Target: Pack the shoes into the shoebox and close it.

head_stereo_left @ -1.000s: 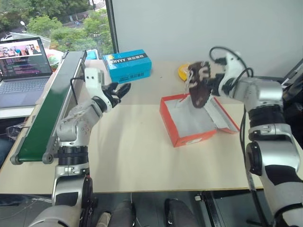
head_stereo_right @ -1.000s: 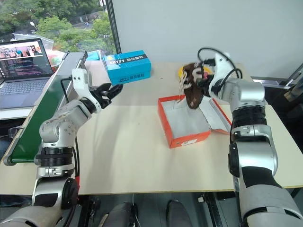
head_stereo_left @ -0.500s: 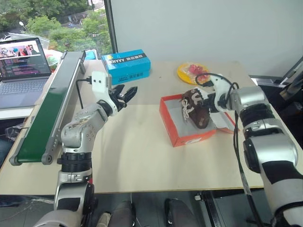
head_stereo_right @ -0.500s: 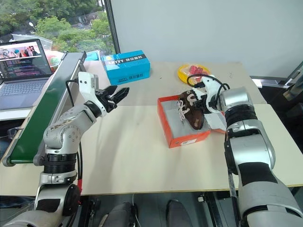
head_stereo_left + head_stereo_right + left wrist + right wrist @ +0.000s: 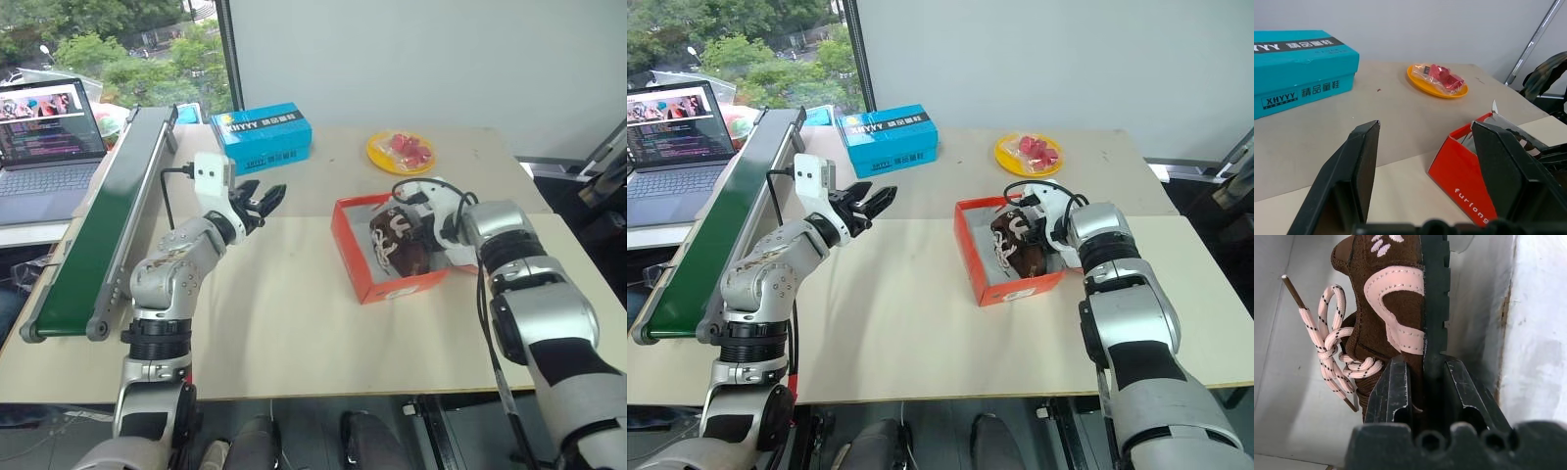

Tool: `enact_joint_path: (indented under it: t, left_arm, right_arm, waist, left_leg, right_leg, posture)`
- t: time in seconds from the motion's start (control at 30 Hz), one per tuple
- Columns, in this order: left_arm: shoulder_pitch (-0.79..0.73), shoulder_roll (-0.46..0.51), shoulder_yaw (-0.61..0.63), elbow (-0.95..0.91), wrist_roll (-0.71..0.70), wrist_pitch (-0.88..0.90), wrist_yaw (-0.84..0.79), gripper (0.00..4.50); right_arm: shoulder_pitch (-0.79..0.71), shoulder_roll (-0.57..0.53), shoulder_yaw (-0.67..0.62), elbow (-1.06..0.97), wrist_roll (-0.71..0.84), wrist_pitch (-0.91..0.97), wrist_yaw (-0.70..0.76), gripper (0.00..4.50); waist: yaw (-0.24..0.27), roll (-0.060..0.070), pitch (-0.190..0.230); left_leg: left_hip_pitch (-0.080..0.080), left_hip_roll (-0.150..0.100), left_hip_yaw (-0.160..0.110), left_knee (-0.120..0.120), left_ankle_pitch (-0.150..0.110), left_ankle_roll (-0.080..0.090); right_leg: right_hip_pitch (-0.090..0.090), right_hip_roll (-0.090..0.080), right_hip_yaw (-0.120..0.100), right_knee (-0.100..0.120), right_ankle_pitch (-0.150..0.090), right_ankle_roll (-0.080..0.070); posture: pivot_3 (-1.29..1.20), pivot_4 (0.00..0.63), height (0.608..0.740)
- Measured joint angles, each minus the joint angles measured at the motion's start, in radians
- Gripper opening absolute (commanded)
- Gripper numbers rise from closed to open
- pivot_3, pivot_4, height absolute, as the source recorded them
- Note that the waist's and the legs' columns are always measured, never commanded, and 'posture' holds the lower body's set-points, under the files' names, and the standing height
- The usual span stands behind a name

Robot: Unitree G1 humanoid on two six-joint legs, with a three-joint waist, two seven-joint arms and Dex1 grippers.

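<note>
1. The right hand is clamped on the sole edge of one shoe, holding it on its side, low inside the shoebox, probably so that it lies along the wall and leaves room for a second shoe.
2. I count one shoe; whether it touches the box floor I cannot tell.
3. One shoebox sits on the bench, its lid open on the robot's right.
4. The left hand hangs open and empty above the bench, well apart from the shoebox, probably waiting.
5. Further off: one blue box, one yellow plate, one laptop.
</note>
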Motion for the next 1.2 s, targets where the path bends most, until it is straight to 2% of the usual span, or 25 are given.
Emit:
enact_joint_path:
  t: [0.03,0.07,0.3,0.33,0.57,0.7,0.87,0.93,1.0,1.2]
  left_arm:
    - [0.0,0.0,0.0,-0.003,0.0,0.0,0.0,3.17]
    - [0.0,0.0,0.0,-0.005,0.001,0.0,0.001,3.17]
    - [0.001,0.003,-0.006,-0.021,0.009,0.019,0.001,3.17]
    - [0.003,0.009,-0.006,-0.029,0.009,0.022,0.001,3.17]
    - [0.031,0.044,0.016,-0.059,0.017,0.04,0.02,3.17]
    - [0.077,0.077,0.046,-0.065,0.055,0.038,0.049,3.17]
    - [0.156,0.09,0.107,-0.065,0.09,0.0,0.095,3.17]
    - [0.202,0.102,0.151,-0.064,0.106,-0.022,0.114,3.7]
    - [0.231,0.101,0.184,-0.066,0.108,-0.043,0.122,4.42]
    - [0.333,0.095,0.275,-0.11,0.115,-0.126,0.16,4.48]
  right_arm:
    - [0.0,0.001,-0.001,0.0,-0.003,0.0,-0.001,1.56]
    - [0.0,0.004,-0.002,0.0,-0.003,0.0,-0.001,2.0]
    - [0.006,0.021,-0.004,-0.056,-0.009,0.021,-0.019,4.31]
    - [0.006,0.02,-0.006,-0.106,-0.007,0.047,-0.015,4.44]
    - [0.018,-0.017,-0.072,-0.507,0.046,0.201,-0.009,4.44]
    - [0.083,0.04,-0.16,-0.718,0.119,0.116,-0.041,4.44]
    - [0.223,0.087,-0.135,-0.808,0.161,-0.022,0.018,4.44]
    - [0.3,0.128,-0.124,-0.847,0.2,-0.051,0.055,4.5]
    - [0.356,0.176,-0.119,-0.876,0.246,-0.051,0.084,4.5]
    - [0.438,0.241,-0.061,-0.948,0.271,-0.111,0.102,4.5]
  waist:
    - [0.0,0.0,0.0]
    - [0.0,0.0,0.0]
    - [0.0,0.0,0.0]
    - [0.0,0.0,0.0]
    - [0.0,0.001,0.0]
    - [-0.002,0.001,0.0]
    - [0.004,0.001,0.0]
    - [0.002,0.001,0.0]
    - [0.001,0.001,0.0]
    - [0.002,0.001,0.0]
  left_leg:
    - [0.0,0.0,0.0,0.0,0.0,0.0]
    - [0.0,0.0,0.0,0.0,0.0,0.0]
    - [-0.001,0.0,0.0,0.0,0.0,0.0]
    - [-0.001,0.0,-0.001,0.0,0.0,0.0]
    - [0.0,0.0,-0.003,0.0,0.0,0.0]
    - [0.0,0.001,-0.003,0.0,0.0,0.0]
    - [0.0,0.0,-0.002,0.0,0.0,0.0]
    - [0.0,0.001,-0.002,0.0,0.0,0.0]
    - [0.0,0.001,-0.003,0.0,0.0,0.0]
    - [0.003,0.002,-0.003,0.0,0.0,0.0]
  right_leg:
    - [0.0,0.0,0.0,0.0,0.0,0.0]
    - [0.0,0.0,0.0,0.0,0.0,0.0]
    - [0.0,0.0,0.0,0.001,0.0,0.0]
    - [-0.001,0.0,0.0,0.002,0.0,0.0]
    - [-0.001,0.0,0.0,0.002,0.0,0.0]
    - [0.0,0.0,0.0,0.002,0.0,0.0]
    - [0.001,0.0,-0.002,0.001,0.0,0.0]
    - [0.0,0.0,-0.001,0.002,0.0,0.0]
    - [-0.001,0.0,-0.001,0.002,0.0,0.0]
    - [0.002,0.0,-0.001,0.001,0.0,-0.001]
  posture:
    - [0.0,0.15,0.74]
    - [0.0,0.15,0.74]
    - [0.0,0.15,0.74]
    - [0.0,0.15,0.74]
    - [0.0,0.15,0.74]
    - [0.0,0.15,0.74]
    - [0.0,0.15,0.74]
    - [0.0,0.15,0.74]
    - [0.0,0.15,0.74]
    - [0.0,0.15,0.74]
